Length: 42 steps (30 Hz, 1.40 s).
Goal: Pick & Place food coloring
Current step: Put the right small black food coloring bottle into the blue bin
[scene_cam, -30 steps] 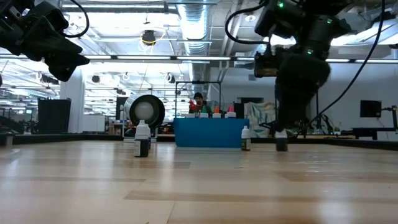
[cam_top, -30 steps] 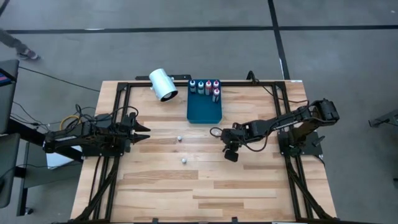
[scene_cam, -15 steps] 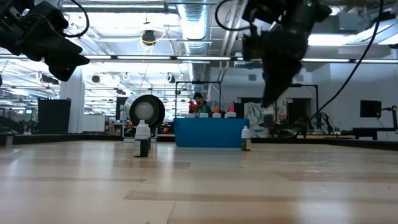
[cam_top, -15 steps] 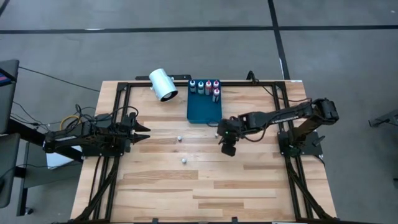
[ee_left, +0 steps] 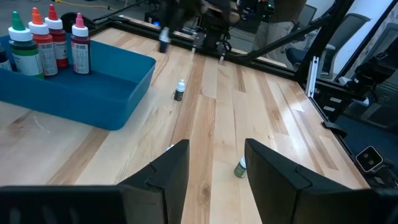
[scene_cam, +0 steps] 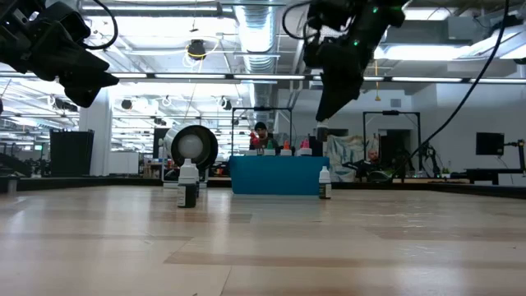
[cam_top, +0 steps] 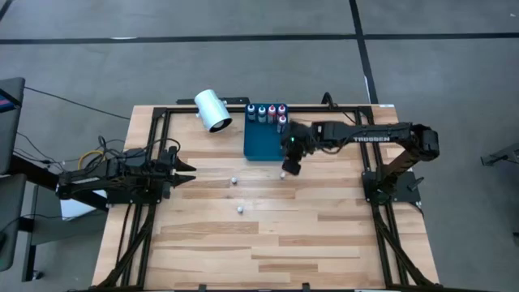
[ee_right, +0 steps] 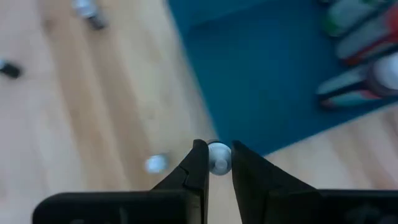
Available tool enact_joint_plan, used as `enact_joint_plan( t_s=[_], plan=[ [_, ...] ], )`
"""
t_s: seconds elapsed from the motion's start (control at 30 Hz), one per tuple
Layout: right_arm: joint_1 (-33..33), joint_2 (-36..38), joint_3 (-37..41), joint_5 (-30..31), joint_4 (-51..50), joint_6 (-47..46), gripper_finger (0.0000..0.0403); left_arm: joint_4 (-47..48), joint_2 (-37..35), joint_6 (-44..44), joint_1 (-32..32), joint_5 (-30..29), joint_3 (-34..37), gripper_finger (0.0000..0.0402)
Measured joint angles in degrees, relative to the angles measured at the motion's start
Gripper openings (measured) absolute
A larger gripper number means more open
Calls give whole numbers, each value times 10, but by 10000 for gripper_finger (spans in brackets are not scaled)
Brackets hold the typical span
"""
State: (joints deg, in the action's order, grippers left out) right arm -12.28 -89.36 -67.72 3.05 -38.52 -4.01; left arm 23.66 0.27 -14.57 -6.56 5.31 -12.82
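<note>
Wooden planks make up the surface (cam_top: pixel 268 235), which fills the middle of the high view. At the upper left of that view a white cylinder (cam_top: pixel 212 110) lies on its side. Right of it sits the blue tray (cam_top: pixel 266 144), with coloured bottles (cam_top: pixel 267 111) standing in a row along its top edge.

The right arm reaches in from the right, and the right gripper (cam_top: pixel 289 166) hangs at the tray's lower right corner. In the right wrist view its jaws are clamped on a tiny white bottle (ee_right: pixel 218 157), held above the boundary between tray and wood. The left gripper (cam_top: pixel 185 173) waits at the left of the high view, jaws apart, as the left wrist view shows.

Three more small bottles stand loose on the wood: one just below the tray's lower right corner (cam_top: pixel 282 173), one at centre (cam_top: pixel 234 180), and one lower down (cam_top: pixel 241 209).

The step in hand looks like carrying the gripped bottle to the tray. The next move would call for shifting it further over the blue floor, lowering it upright clear of the coloured bottles, then parting the jaws.
</note>
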Motion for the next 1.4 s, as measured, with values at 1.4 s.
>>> enact_joint_plan(
  t_s=[1.4],
  plan=[
    [-87,-96,53,-7,153,71,43,-1,0,-9,0,-32,0,146]
  ],
)
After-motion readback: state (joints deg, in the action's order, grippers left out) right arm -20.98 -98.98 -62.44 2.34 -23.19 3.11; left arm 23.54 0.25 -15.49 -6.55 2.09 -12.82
